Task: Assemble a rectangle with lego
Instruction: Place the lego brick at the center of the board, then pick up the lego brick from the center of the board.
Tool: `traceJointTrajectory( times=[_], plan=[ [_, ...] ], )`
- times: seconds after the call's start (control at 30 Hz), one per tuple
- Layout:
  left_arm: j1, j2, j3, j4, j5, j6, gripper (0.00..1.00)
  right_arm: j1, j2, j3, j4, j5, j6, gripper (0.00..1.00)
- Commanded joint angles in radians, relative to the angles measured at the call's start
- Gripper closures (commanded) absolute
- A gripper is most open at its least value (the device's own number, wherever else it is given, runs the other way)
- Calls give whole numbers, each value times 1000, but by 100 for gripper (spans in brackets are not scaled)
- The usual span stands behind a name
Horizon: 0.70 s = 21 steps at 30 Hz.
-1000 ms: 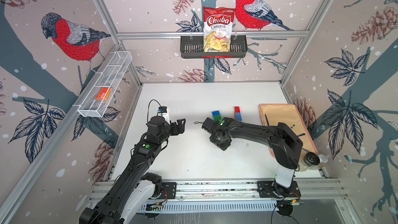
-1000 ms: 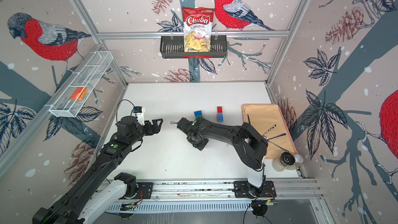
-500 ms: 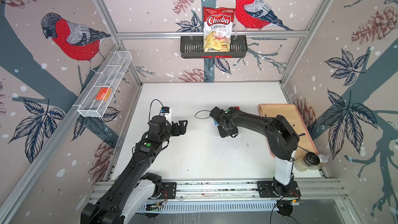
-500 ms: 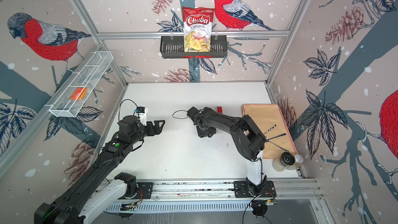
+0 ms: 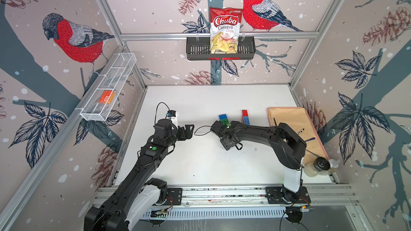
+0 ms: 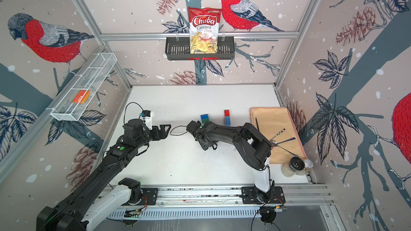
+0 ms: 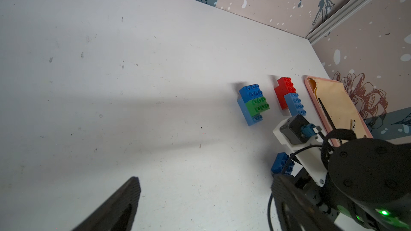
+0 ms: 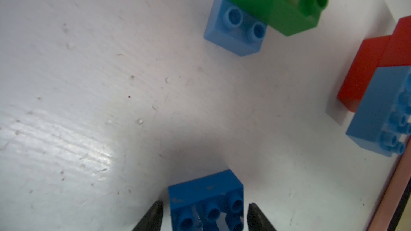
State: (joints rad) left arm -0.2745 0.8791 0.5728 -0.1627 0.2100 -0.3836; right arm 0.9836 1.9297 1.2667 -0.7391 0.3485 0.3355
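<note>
— Your right arm [image 5: 266,132] has swung back toward the near edge since half a second ago, so the green brick [image 5: 225,121] and the red brick [image 5: 245,113], each in its own stack, show again in both top views. Your left arm [image 5: 153,150] has barely moved.
— What does the right gripper [image 8: 204,215] hold?
— Nothing, by the look of it. Its jaws stand partly open on either side of the dark blue brick [image 8: 204,187], a thin gap showing on each side. That brick sits studs-up on the table [image 7: 111,85], near both stacks but touching neither.
— Why there?
— I judge you set it down to square it or regrip before pressing it on. Both stacks have stepped ends, so no rectangle yet.
— And the left gripper [image 5: 190,132]?
— Wide, empty, held off to the side; probably waiting to steady a stack.
</note>
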Motion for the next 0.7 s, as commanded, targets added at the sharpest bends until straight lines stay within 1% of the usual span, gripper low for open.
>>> traceJointTrajectory(
  times=[0.0,0.2,0.4,0.67],
  plan=[
    [-1,3,1,39,14,18,8,4,-13,-32,95,-85,2,33],
    [-1,5,-1,38,11,20,8,5,-107,-104,185,-89,18,33],
    [-1,8,-2,40,6,23,8,0,-199,-210,288,-133,6,32],
    [-1,11,-4,40,2,27,8,-40,-253,-287,365,-178,0,32]
  ],
)
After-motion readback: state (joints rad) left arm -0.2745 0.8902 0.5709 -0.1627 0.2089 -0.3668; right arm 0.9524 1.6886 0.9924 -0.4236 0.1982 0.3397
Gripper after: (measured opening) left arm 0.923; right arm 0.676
